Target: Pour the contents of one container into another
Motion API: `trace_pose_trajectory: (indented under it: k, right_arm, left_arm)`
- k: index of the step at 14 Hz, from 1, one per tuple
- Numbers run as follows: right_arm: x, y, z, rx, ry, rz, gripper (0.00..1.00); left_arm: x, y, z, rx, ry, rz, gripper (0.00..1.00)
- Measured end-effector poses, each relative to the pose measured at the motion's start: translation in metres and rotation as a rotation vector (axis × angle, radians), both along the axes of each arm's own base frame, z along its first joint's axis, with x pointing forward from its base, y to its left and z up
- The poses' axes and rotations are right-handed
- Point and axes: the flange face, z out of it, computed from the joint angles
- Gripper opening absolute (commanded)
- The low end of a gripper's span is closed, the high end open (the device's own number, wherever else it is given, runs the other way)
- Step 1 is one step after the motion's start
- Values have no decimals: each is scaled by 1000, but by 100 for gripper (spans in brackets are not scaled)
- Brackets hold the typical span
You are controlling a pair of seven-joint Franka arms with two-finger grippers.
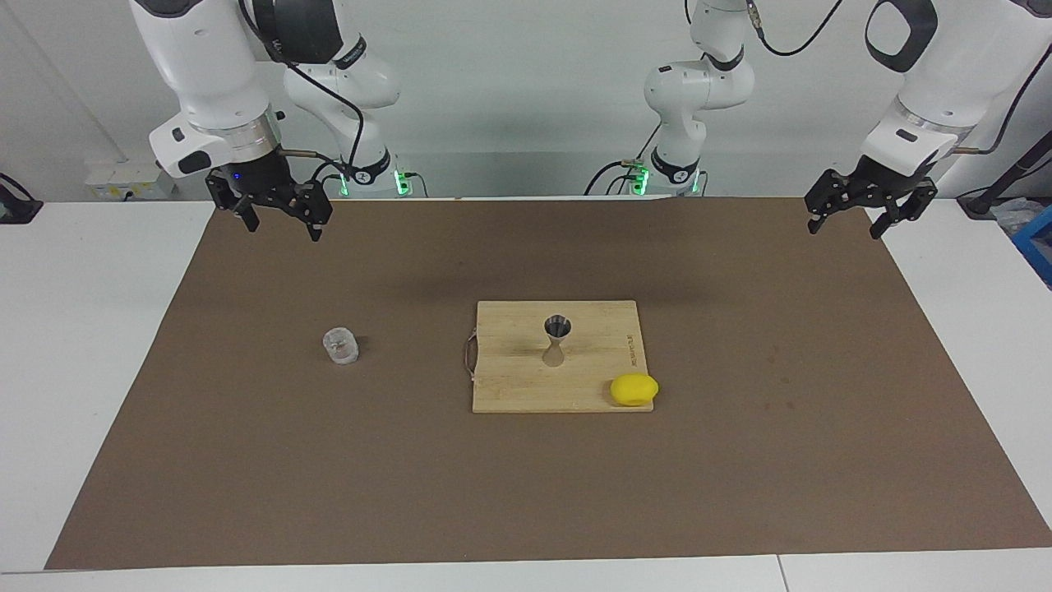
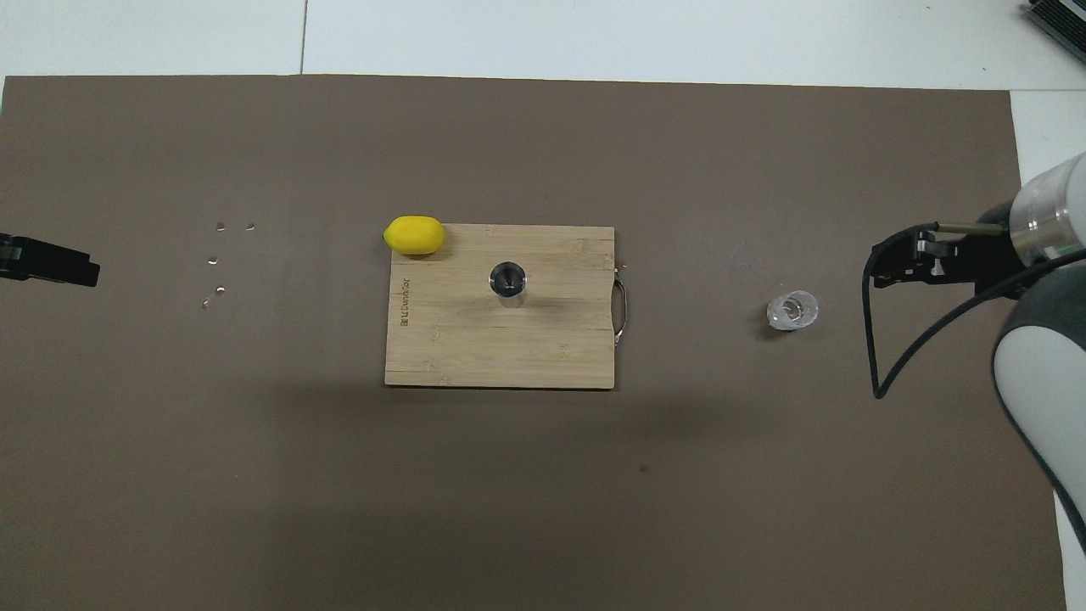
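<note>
The clear glass cup [image 1: 340, 345] [image 2: 792, 311] stands upright on the brown mat [image 1: 246, 460], beside the board toward the right arm's end of the table. The silver hourglass jigger [image 1: 558, 339] [image 2: 508, 282] stands upright in the middle of the wooden cutting board [image 1: 509, 386] [image 2: 475, 356]. My right gripper [image 1: 281, 228] hangs open and empty, raised over the mat's edge at the right arm's end, well clear of the cup. My left gripper [image 1: 845, 230] hangs open and empty, high over the mat's edge at the left arm's end.
A yellow lemon [image 1: 634, 389] [image 2: 413, 235] lies at the board's corner farthest from the robots, toward the left arm's end. The board's metal handle [image 2: 622, 312] faces the cup. Several small drops [image 2: 216, 259] dot the mat toward the left arm's end.
</note>
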Motion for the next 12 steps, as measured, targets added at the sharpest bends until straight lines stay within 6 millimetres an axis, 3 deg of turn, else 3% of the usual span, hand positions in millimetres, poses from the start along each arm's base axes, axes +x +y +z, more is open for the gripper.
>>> trace_pose_trajectory:
  k: [12]
  right_arm:
    - [1,4,-1,13,-3,42,100]
  left_arm:
    - [0,0,1,0,-2,0,100]
